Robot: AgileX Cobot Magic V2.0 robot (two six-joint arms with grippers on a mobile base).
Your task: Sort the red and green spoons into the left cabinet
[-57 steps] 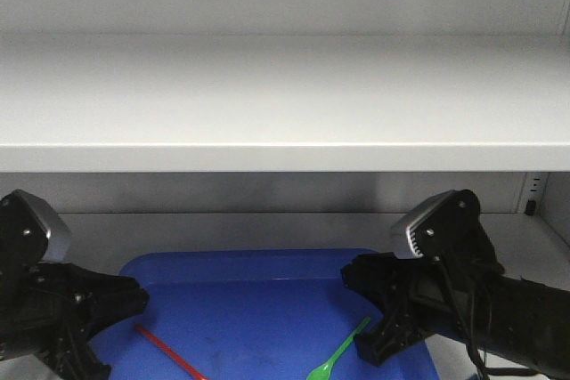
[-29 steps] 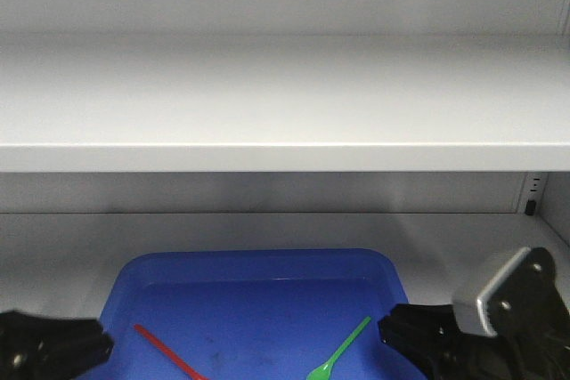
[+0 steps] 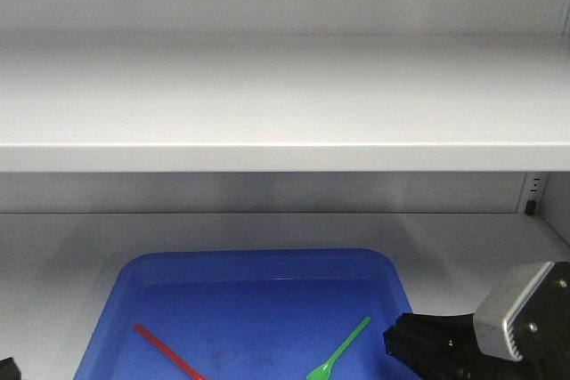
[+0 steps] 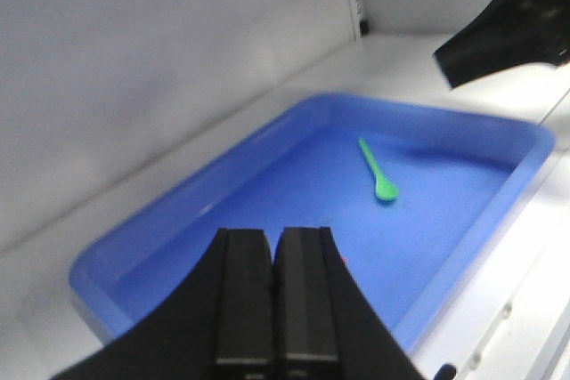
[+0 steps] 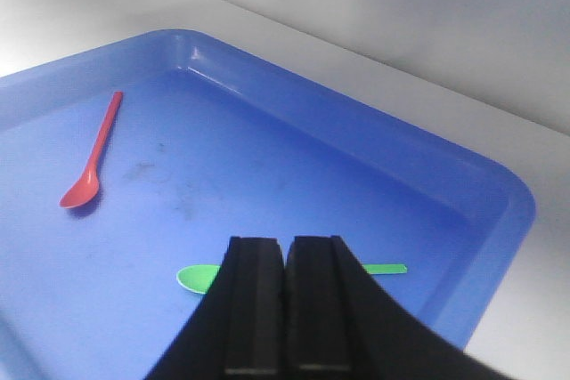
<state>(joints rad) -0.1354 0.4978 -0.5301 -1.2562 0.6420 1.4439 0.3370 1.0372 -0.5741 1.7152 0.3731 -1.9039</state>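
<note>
Blue plastic tray: 1 item, rectangular with rounded corners and a raised rim, resting on the lower shelf of the pale grey cabinet; an upper shelf spans the front view above it.

Red spoon: 1 item, lying flat inside the tray on its left half in the front view, handle running diagonally, bowl toward the near edge.

Green spoon: 1 item, lying flat inside the tray on its right half, well apart from the red spoon, bowl toward the near edge. In the right wrist view its middle is hidden behind the fingers.

Left gripper: fingers pressed together with nothing between them, held up to the left of the tray, touching neither spoon. Only a dark sliver shows at the bottom left corner of the front view.

Right gripper: fingers likewise closed and empty, poised over the tray near the green spoon; its black body with grey wrist housing sits at the lower right of the front view.
</note>
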